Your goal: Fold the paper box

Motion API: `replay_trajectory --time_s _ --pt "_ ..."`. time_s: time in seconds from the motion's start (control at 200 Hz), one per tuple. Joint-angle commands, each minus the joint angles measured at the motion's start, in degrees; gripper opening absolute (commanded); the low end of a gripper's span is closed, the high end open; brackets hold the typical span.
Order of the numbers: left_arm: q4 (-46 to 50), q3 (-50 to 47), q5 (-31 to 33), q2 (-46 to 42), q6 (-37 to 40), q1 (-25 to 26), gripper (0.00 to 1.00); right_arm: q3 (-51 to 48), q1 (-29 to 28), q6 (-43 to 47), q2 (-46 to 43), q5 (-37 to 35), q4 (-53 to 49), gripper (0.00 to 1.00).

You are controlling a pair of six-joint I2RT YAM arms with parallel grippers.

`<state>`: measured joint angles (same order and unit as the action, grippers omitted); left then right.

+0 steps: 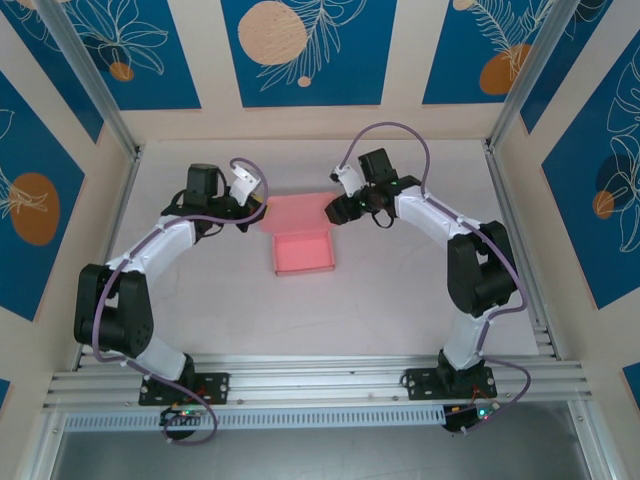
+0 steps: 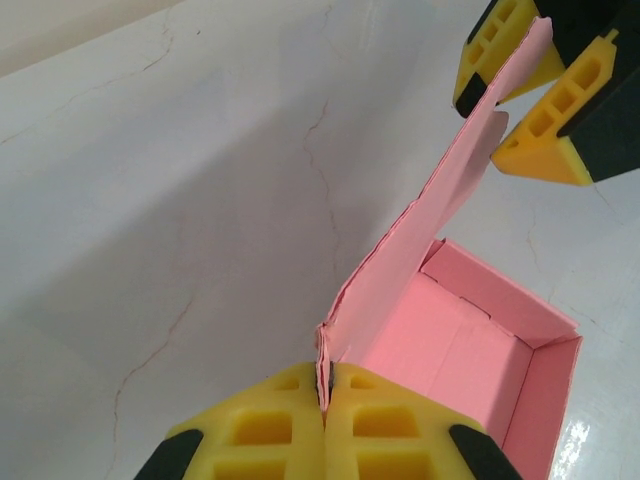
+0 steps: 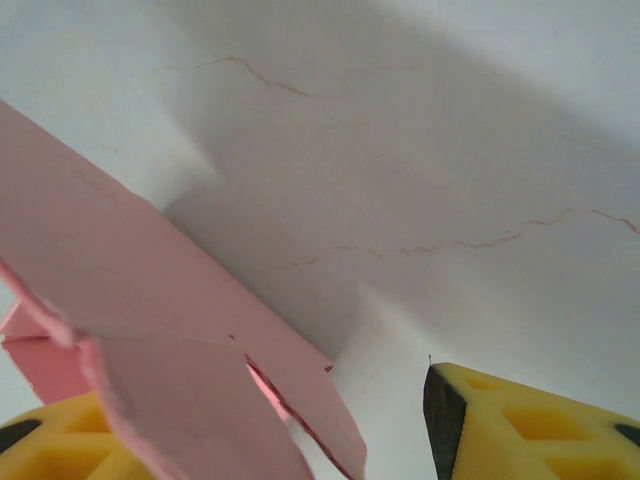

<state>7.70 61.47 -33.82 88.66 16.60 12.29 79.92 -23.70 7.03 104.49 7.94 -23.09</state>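
Observation:
The paper box [image 1: 303, 255] is a salmon-pink open tray on the table's middle, with its lid flap [image 1: 296, 211] standing up along the far side. My left gripper [image 1: 258, 212] is shut on the lid's left corner; in the left wrist view the yellow fingers [image 2: 270, 430] pinch the card edge, with the tray's inside [image 2: 470, 340] to their right. My right gripper [image 1: 338, 208] is at the lid's right corner, open, with a finger on either side of the card [image 2: 490, 115]. In the right wrist view the pink flap [image 3: 150, 300] lies against the left finger, well apart from the right finger [image 3: 500, 425].
The white table surface [image 1: 400, 300] has fine cracks. Cream walls with blue panels enclose it on three sides, and aluminium posts [image 1: 95, 85] stand at the back corners. A metal rail [image 1: 320, 375] runs along the near edge by the arm bases.

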Motion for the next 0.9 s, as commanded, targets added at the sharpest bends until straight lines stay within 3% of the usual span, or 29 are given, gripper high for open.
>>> replay_trajectory --time_s 0.0,0.14,0.325,0.385,0.455,0.62,0.895 --pt "-0.39 0.31 -1.31 0.80 0.68 0.23 0.05 1.14 -0.45 -1.11 -0.06 1.84 0.93 0.57" --pt "0.26 0.62 -0.85 1.16 0.87 0.21 0.05 2.25 -1.64 -1.96 1.80 0.95 0.63 0.50" --pt "0.32 0.48 0.29 0.86 0.57 0.24 0.05 1.75 -2.99 -3.54 3.00 -4.83 0.92 0.14" --pt "0.21 0.20 0.66 0.57 0.31 0.22 0.06 0.98 -3.40 -4.02 2.76 -7.35 1.52 0.08" --pt "0.39 0.12 0.64 0.33 0.18 0.19 0.13 0.23 -4.20 -3.80 2.44 -10.11 2.27 0.06" --pt "1.48 -0.46 3.58 -0.61 0.36 0.11 0.48 -0.88 -5.04 -2.86 1.24 -10.79 4.28 0.02" --pt "4.54 -2.94 13.80 -2.06 2.23 -1.95 0.57 -1.25 -5.34 -1.85 -0.20 -9.72 5.02 0.01"
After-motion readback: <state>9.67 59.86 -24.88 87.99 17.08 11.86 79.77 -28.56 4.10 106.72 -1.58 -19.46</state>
